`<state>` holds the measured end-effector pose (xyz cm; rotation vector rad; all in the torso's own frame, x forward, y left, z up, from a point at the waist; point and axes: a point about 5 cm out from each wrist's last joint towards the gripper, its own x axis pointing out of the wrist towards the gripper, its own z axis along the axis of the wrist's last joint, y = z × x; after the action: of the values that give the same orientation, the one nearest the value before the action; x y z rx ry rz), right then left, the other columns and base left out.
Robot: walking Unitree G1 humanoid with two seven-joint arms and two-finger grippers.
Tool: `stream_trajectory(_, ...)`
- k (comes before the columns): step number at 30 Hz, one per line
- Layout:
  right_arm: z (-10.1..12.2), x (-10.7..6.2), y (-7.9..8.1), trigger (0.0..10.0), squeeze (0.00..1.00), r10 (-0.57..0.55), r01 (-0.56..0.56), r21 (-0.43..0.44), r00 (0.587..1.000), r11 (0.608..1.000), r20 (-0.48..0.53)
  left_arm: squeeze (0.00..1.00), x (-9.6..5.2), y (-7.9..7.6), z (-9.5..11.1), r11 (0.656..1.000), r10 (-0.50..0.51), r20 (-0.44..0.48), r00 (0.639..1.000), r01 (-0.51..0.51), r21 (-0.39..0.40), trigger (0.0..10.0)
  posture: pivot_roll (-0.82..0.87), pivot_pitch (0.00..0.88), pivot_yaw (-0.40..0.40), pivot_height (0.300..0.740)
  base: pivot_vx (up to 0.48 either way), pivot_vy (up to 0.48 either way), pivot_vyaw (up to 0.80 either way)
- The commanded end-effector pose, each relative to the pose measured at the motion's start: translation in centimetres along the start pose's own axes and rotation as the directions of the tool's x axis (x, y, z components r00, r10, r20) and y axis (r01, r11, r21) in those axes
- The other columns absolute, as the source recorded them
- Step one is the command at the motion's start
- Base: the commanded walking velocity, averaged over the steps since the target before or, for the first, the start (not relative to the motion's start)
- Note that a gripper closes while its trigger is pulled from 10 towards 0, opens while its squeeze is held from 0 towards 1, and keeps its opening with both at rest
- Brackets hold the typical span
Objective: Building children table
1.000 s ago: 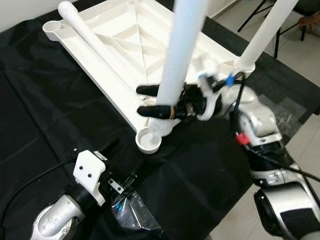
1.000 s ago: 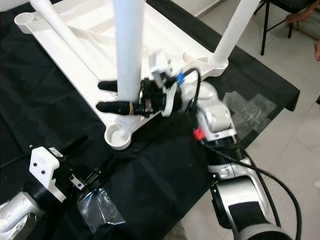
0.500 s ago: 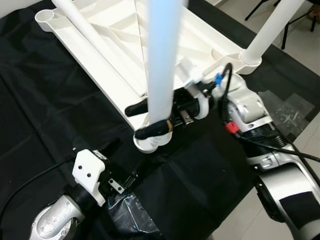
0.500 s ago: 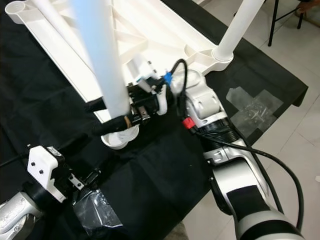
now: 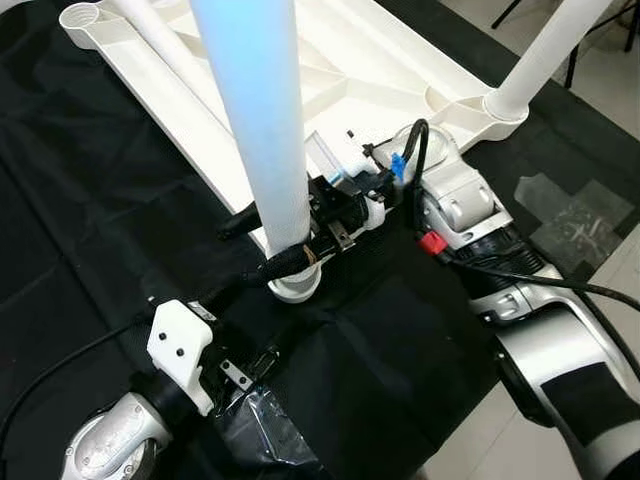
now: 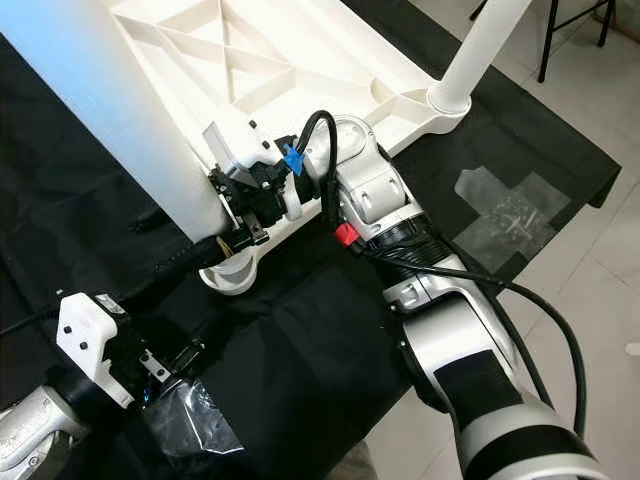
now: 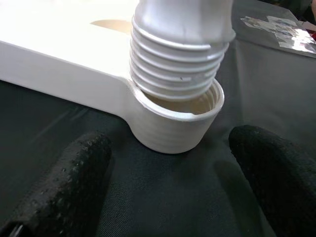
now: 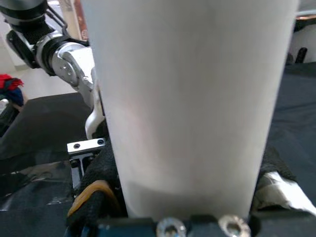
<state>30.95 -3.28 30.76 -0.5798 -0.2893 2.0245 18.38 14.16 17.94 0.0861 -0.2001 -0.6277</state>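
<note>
The white table top [image 5: 340, 60] lies upside down on a black cloth. My right gripper [image 5: 268, 243] is shut on a white table leg [image 5: 255, 110] just above its lower end. The leg's threaded end [image 7: 180, 54] rests slightly tilted in the mouth of the near corner socket [image 7: 173, 123], with several threads showing. My left gripper [image 7: 173, 165] is open and low over the cloth, one black finger on each side of that socket, touching nothing. A second leg [image 5: 540, 60] stands in the right corner socket. A third leg [image 5: 160, 40] lies across the table top.
A crumpled clear plastic bag [image 5: 260, 430] lies on the cloth beside my left wrist. A patch of clear tape [image 5: 570, 215] is stuck near the cloth's right edge, where it drops to a tiled floor. Dark chair legs [image 6: 560, 20] stand at the far right.
My right gripper has carried the leg down and toward me, bringing its threaded end from beside the near corner socket into the socket's mouth. The left gripper has stayed in place.
</note>
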Motion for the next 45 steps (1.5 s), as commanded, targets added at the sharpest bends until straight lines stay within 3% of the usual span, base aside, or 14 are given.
stream_trajectory(1,-0.7,0.9,0.5,10.0,0.0,0.064,-0.064,0.008,0.998,0.998,0.004,0.0,-0.3,-0.4,-0.2,1.0,-0.01,-0.024,1.0,0.01,-0.013,10.0,0.03,0.435,-0.04,0.74,0.0,0.0,0.0)
stream_trajectory(13,-0.9,2.4,0.9,10.0,0.0,0.113,-0.113,0.004,0.992,0.994,0.05,0.0,-0.3,-0.6,-0.1,1.0,-0.012,-0.027,1.0,0.011,-0.016,10.0,0.04,0.438,-0.038,0.74,0.0,0.0,0.0)
stream_trajectory(45,-1.8,0.4,1.0,10.0,0.0,0.048,-0.049,0.045,0.999,0.998,0.016,0.0,-0.3,-0.5,0.1,1.0,-0.013,-0.026,1.0,0.013,-0.015,10.0,0.04,0.454,-0.032,0.74,0.0,0.0,0.0)
